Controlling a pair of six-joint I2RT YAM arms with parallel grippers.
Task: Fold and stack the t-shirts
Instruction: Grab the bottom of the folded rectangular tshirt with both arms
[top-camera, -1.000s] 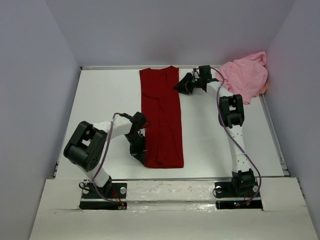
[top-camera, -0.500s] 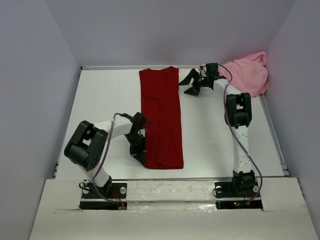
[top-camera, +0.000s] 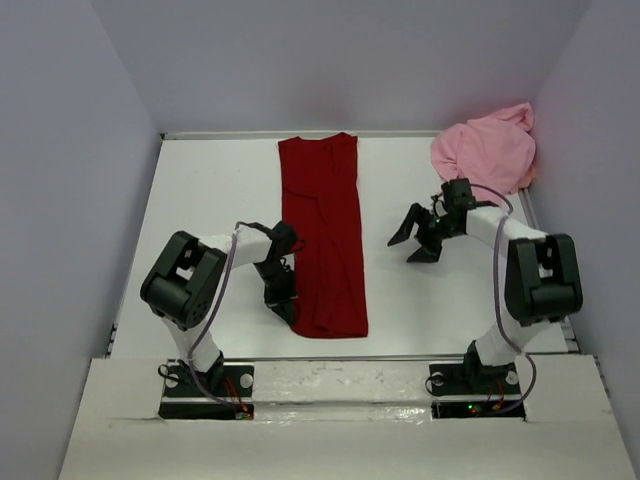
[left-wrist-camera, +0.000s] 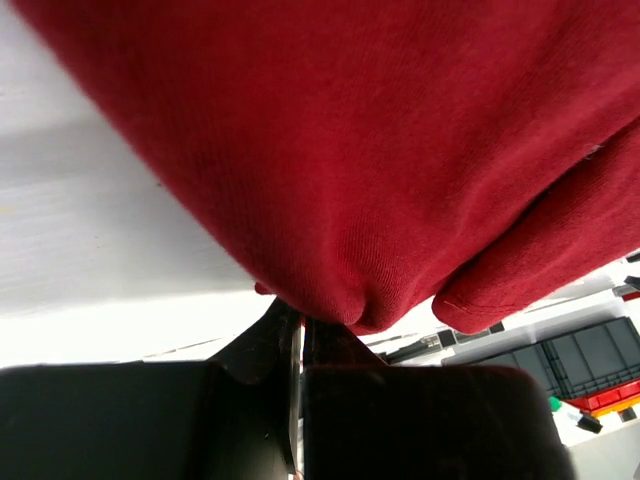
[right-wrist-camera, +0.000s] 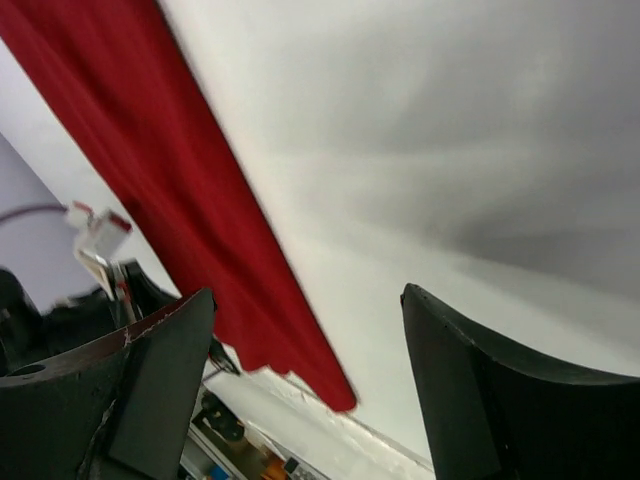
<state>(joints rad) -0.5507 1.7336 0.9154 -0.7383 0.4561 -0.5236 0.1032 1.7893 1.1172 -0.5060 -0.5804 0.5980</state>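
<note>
Red shirt (top-camera: 322, 235) lies flat on the table (top-camera: 200, 200) as a long narrow strip running from the far edge toward the arm bases. No sleeve shows at either side. Pink shirt (top-camera: 487, 155) sits crumpled in the far right corner, well apart from the strip.

Left gripper (top-camera: 284, 302): clenched on the near left corner of the red shirt. The left wrist view shows a pinch of red cloth caught between the jaws.

Right gripper (top-camera: 411, 246): released, jaws spread wide, grasping nothing. It hangs over bare table to the right of the strip, between the 2 shirts. Its wrist view shows the strip's right edge beyond the open jaws.

Step in hand, as judged: the crosswise fold of the red shirt. Only 1 of its 2 near corners is gripped. The pink shirt is not yet laid out.

Next move calls for:
1. Bring the right gripper to the near right corner of the strip and close on it, level with the left gripper.
2. Lift both corners together and carry the near end toward the far end.
3. Keep the hem taut between the 2 grippers, so the fold lands square and not skewed.
</note>
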